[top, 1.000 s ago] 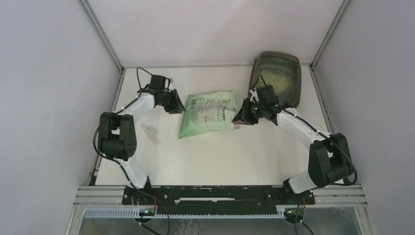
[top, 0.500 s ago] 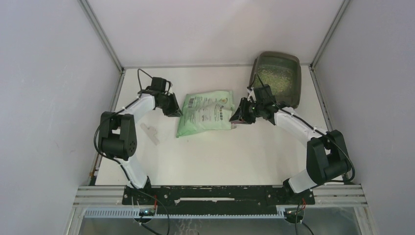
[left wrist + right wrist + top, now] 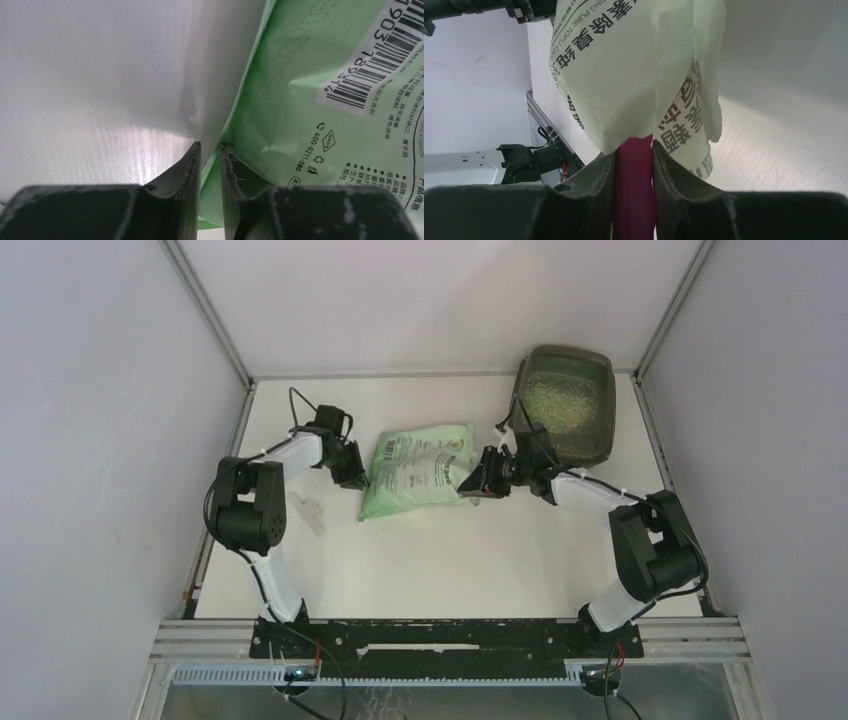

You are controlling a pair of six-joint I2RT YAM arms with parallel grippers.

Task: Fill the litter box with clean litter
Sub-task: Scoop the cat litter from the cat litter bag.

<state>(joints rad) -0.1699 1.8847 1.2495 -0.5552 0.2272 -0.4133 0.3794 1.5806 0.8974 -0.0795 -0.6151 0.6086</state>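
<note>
The litter box [image 3: 603, 410] is a dark tray at the back right, with clean litter [image 3: 553, 400], pale greenish granules, spread inside it. A light-green printed bag [image 3: 418, 472] lies flat in the middle of the table. My left gripper [image 3: 355, 478] is at the bag's left edge; in the left wrist view it [image 3: 210, 150] is slightly open at that edge of the bag [image 3: 310, 100]. My right gripper [image 3: 470, 487] is at the bag's right end, shut on the magenta scoop handle [image 3: 634, 190]. The scoop's head is hidden inside the bag's open mouth [image 3: 624, 75].
A small clear plastic piece [image 3: 310, 512] lies on the white table [image 3: 450, 560] left of the bag, near the left arm. Grey walls close in the table on the left, back and right. The litter box sits against the back right corner.
My right gripper has moved slightly left at the bag's right end, with the scoop going into the bag's mouth. The left gripper and bag shifted slightly.
</note>
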